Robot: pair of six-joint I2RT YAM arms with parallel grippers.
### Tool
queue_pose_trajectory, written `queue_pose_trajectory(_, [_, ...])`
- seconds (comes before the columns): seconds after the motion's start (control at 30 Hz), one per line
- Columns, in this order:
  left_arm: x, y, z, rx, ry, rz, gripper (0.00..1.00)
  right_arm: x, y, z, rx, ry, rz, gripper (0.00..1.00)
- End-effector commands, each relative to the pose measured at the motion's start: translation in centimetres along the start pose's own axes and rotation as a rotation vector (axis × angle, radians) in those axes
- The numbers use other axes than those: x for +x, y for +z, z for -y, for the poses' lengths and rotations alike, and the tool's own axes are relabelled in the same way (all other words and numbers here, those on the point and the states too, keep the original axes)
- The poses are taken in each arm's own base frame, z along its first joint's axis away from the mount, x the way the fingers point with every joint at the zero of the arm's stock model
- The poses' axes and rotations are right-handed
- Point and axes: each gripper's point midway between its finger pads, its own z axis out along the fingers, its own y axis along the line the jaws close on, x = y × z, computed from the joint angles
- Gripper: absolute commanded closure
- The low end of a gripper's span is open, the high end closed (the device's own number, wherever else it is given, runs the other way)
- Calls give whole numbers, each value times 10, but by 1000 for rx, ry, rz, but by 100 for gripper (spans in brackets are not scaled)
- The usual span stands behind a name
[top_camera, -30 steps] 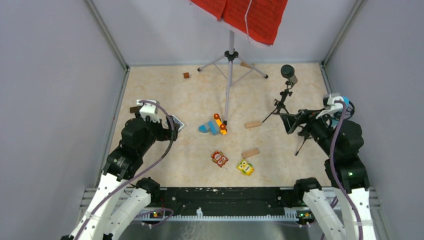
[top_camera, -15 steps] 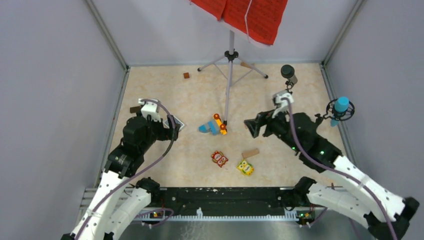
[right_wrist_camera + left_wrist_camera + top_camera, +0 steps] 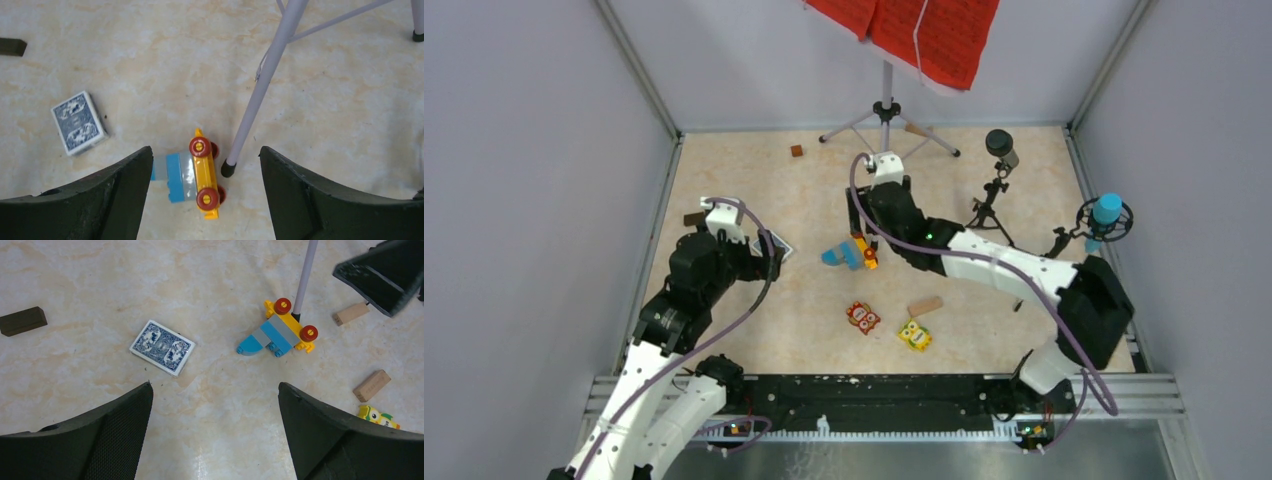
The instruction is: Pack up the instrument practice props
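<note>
Marbled tabletop (image 3: 754,180) holds the music stand (image 3: 885,90) upright at the back, red music sheets (image 3: 914,30) on it; my right gripper (image 3: 205,150) hovers jaws apart above its near leg (image 3: 260,85); left gripper (image 3: 215,385) apart, empty; approach step, I judge; next, descend and clamp the leg

Toy car (image 3: 201,172) crowds stand leg (image 3: 260,84) foot on L.

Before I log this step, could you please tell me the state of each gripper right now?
Left gripper: open, empty, near the card deck.
Right gripper: open, empty, above the toy car by the music stand leg.
</note>
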Motion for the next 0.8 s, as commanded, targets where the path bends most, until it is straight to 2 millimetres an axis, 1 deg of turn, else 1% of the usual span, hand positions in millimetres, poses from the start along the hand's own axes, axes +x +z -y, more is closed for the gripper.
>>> queue_pose_trajectory(0.0, [-12,-2,2,13,5,48,1,-31,43,19,99,134,42,22])
queue_pose_trajectory(0.07, [-12,-3,2,14,6,51,1,-24,64,27,101,178,22,22])
queue_pose_trajectory(0.17, [-13,-3,2,13,7,57,1,-21,90,38,111,210,9,23])
queue_pose_trajectory(0.27, [-12,-3,2,13,8,55,1,-23,113,43,108,196,0,23])
queue_pose_trajectory(0.33, [-12,-3,7,42,9,52,1,-27,126,46,114,186,3,23])
queue_pose_trajectory(0.47, [-12,-4,6,41,9,53,1,-35,145,59,166,170,33,22])
queue_pose_trajectory(0.5, [-13,-4,5,39,9,56,1,-43,151,64,190,170,66,22])
queue_pose_trajectory(0.63, [-13,-4,4,37,8,55,1,-59,170,84,242,157,104,22])
queue_pose_trajectory(0.77, [-13,-3,3,33,7,57,1,-75,184,100,251,144,150,22])
